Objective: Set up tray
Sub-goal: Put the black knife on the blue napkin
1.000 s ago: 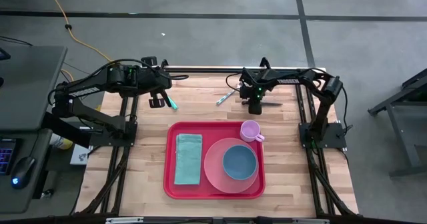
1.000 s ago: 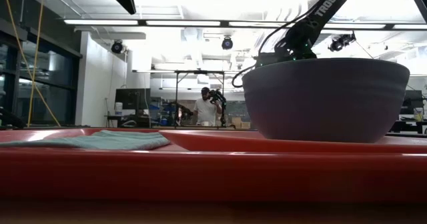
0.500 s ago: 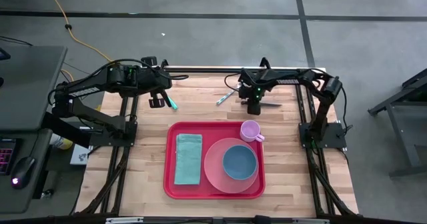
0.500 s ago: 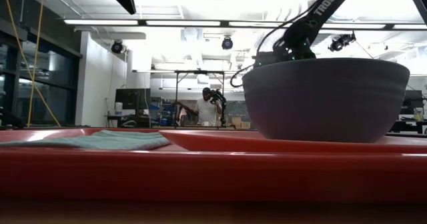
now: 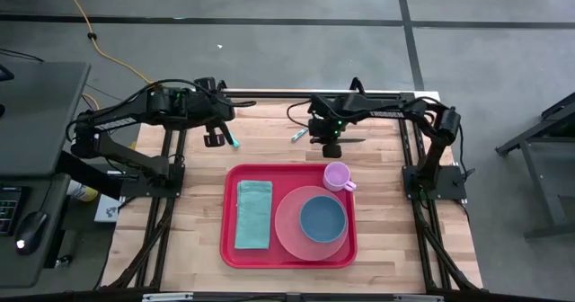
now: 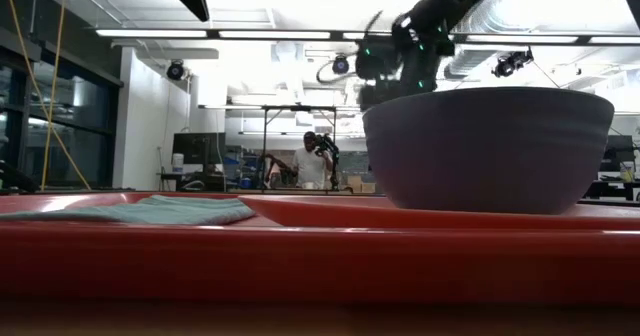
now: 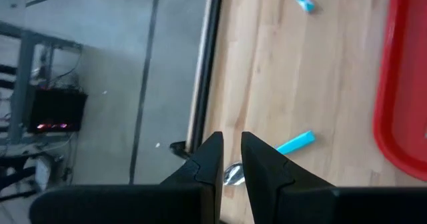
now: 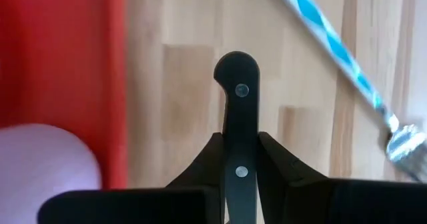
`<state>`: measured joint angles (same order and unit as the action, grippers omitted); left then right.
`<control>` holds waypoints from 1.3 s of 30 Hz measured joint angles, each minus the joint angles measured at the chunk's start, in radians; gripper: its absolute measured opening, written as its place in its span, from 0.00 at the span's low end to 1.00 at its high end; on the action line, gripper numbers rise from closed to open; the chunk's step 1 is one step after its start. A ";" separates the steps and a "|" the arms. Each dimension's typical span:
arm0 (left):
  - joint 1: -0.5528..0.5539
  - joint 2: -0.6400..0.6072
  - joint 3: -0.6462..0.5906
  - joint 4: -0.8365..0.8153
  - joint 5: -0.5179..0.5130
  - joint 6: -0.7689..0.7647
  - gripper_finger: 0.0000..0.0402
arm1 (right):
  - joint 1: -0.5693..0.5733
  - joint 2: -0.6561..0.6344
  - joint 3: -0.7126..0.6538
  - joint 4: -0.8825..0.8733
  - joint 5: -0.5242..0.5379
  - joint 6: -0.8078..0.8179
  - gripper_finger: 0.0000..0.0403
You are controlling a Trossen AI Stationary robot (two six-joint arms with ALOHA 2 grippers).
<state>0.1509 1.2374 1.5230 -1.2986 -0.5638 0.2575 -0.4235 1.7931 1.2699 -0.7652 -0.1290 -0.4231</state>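
Note:
The red tray [image 5: 229, 239] lies at the table's middle. It holds a folded teal cloth [image 5: 253, 214], a pink plate [image 5: 286, 223] with a blue bowl [image 5: 322, 218] on it, and a pink cup [image 5: 337, 175]. My left gripper [image 5: 213, 139] is at the far left of the table, part open, high above a teal-handled spoon [image 7: 293, 143]. My right gripper [image 5: 331, 148] is just beyond the tray's far edge, near the cup, shut on a black-handled knife [image 8: 238, 111]. A blue-handled fork [image 5: 299, 133] lies flat on the wood between the grippers. My left gripper has nothing between its two fingers, which hang well above the spoon. The teal handle [image 7: 295, 142] shows to one side. The spoon lies on the table. My right gripper pinches the knife's black handle [image 8: 238, 164] by its two long sides, fingers pointing down. The handle's rounded butt end [image 8: 236, 74] sticks out past the fingertips. The blade [image 5: 356, 140] points level toward the table's right edge.
Bare wood lies left and right of the tray. Black frame rails [image 5: 269, 96] run along the table's far edge. A person [image 6: 312, 161] stands far off in the room behind. The bowl [image 6: 490, 146] fills the low view's right side.
My right gripper has gone toward the table's left edge and up, carrying the knife with it, closer to the fork. The knife has kept level, its blade still pointing right.

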 joint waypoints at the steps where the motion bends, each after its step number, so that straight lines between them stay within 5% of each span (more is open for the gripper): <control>1: 0.000 0.006 0.000 0.003 0.011 0.009 0.21 | 0.015 0.000 0.020 -0.013 0.001 -0.001 0.08; 24: 0.000 0.053 -0.001 0.039 0.086 0.026 0.21 | 0.317 0.025 0.540 -0.130 -0.095 -0.074 0.08; 39: 0.000 0.044 0.000 0.078 0.136 0.018 0.21 | 0.442 0.448 0.955 -0.325 -0.177 -0.218 0.08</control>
<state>0.1509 1.2812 1.5227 -1.2205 -0.4278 0.2756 0.0187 2.2411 2.2250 -1.0907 -0.3057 -0.6415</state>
